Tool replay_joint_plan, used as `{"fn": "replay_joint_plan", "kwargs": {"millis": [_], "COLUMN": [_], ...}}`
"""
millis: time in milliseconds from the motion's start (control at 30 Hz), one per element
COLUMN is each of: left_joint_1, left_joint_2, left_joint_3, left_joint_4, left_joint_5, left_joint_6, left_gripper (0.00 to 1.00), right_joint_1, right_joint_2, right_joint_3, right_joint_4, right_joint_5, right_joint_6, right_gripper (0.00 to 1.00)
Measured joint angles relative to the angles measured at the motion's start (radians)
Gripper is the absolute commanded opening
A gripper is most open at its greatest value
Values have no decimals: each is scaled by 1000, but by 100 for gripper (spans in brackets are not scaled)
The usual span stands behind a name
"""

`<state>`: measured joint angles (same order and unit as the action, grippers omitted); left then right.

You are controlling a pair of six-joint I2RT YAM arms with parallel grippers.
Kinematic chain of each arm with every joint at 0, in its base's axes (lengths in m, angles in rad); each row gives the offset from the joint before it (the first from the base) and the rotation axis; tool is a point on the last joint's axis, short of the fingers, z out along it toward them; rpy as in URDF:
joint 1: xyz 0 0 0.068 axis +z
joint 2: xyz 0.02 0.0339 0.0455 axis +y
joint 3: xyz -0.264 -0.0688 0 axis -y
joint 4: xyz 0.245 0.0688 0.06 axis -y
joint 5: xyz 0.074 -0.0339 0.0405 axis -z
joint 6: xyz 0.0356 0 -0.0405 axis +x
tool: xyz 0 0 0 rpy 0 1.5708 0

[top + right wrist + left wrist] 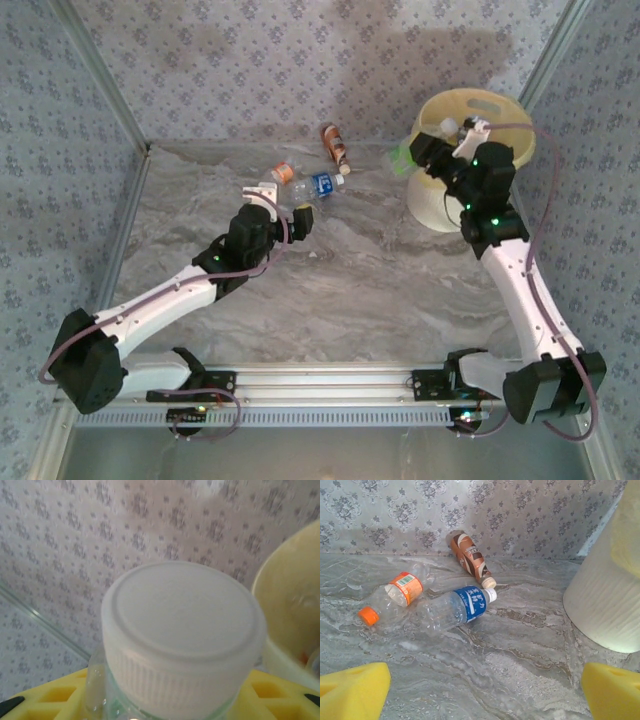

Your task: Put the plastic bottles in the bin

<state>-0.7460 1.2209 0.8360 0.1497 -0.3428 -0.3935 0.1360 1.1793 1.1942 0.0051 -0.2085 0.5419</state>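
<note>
On the left of the table my left gripper (pixel 284 205) hangs spread wide, nothing between its yellow pads (pixel 352 690). My wrist view gives the labels: orange-label bottle (pixel 395 597) just beside blue-label bottle (pixel 455 609), brown bottle (pixel 469 559) near the back wall, bare marble in front. At right my right gripper (pixel 432 150) pinches a white-capped bottle (pixel 182 630) at the left rim of the bin (pixel 437 205). The overhead shows its green label, the wrist view its cap with the bin wall close on the right
</note>
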Motion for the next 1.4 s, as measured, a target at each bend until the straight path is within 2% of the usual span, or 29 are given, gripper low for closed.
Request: {"fn": "replay_joint_plan", "kwargs": {"millis": [533,800,1167,1233,1333,1400], "left_joint_1": [7,11,21,23,26,26], "left_joint_2": [0,-3,-3,-3,-3,-3], "left_joint_3": [-37,-53,-55,-55,-55,-55], "left_joint_4": [-28,-43,-45,-45,-46,-49], "left_joint_5": [-43,-51,-65,-66,-66,-69], "left_joint_6": [-24,-33,-47,-51,-54,-55], "left_gripper": [98,98,98,98,98,98], "right_joint_1": [-287,-340,-352,-350,-335,-320], "right_joint_2": [296,341,396,445,555,624], "right_joint_3": [337,454,618,670,804,893], "right_joint_4": [-115,-319,-616,-654,-735,-778], "right_joint_5": [-5,77,301,332,383,405], "right_joint_6": [-81,-161,-368,-396,-432,-458], "right_gripper": [48,50,52,58,83,90]}}
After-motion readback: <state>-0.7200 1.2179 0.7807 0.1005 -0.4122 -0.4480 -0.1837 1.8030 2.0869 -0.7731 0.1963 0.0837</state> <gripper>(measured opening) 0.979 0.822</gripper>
